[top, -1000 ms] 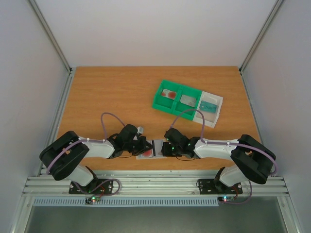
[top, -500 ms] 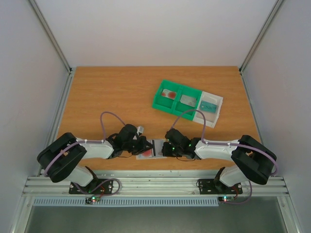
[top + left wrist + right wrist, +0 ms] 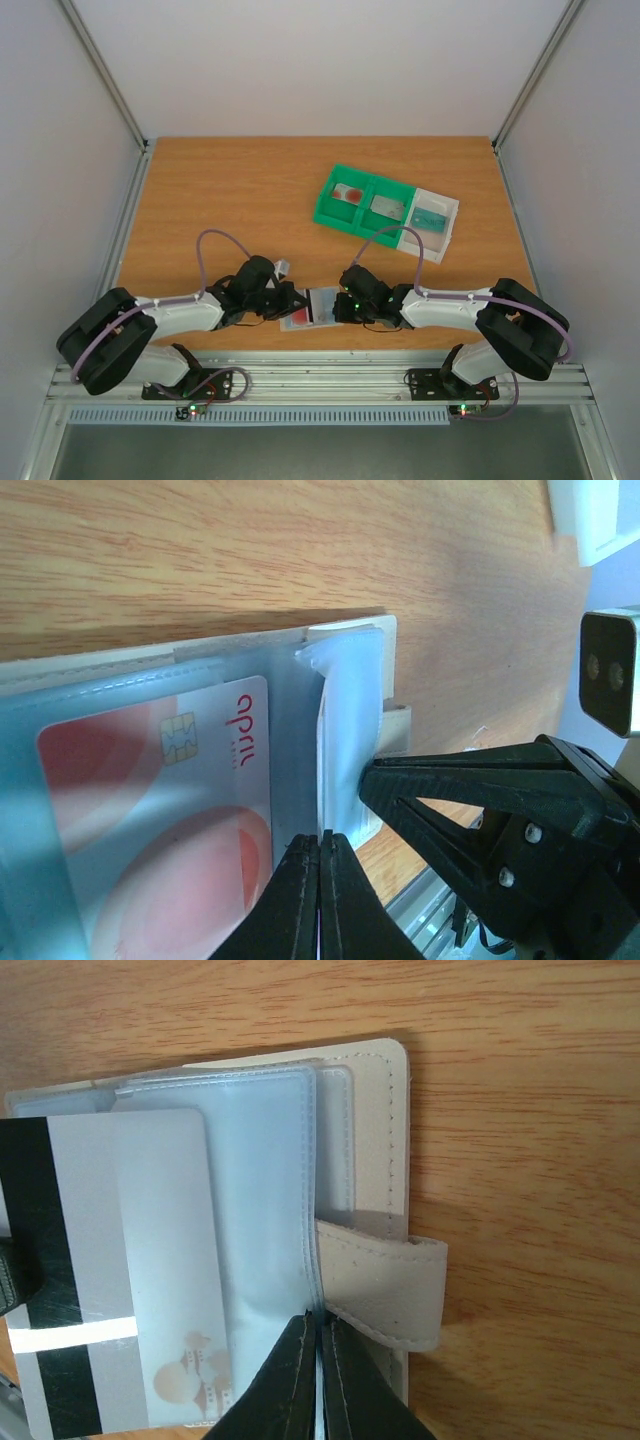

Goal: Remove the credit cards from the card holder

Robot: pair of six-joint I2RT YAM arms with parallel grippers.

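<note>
The card holder [image 3: 322, 302] lies open near the table's front edge, between my two grippers. In the right wrist view its beige cover [image 3: 375, 1130] and closure tab [image 3: 390, 1295] show, with clear sleeves fanned out. A pale credit card with a dark stripe [image 3: 120, 1260] sticks out of a sleeve to the left, where a left finger [image 3: 12, 1272] meets it. My right gripper [image 3: 318, 1332] is shut on the sleeve edge beside the tab. My left gripper [image 3: 320, 842] is shut on a thin edge. A red-patterned card [image 3: 160, 780] with a chip lies inside a sleeve.
A green two-compartment tray [image 3: 338, 214] with cards in it stands at the back right. A white tray [image 3: 451, 214] adjoins it. The table's front rail runs just in front of the holder [image 3: 320, 370]. My right gripper's fingers [image 3: 368, 776] reach in from the right in the left wrist view.
My left arm has drawn back to the left and lowered its elbow. The holder and my right gripper have stayed in place.
</note>
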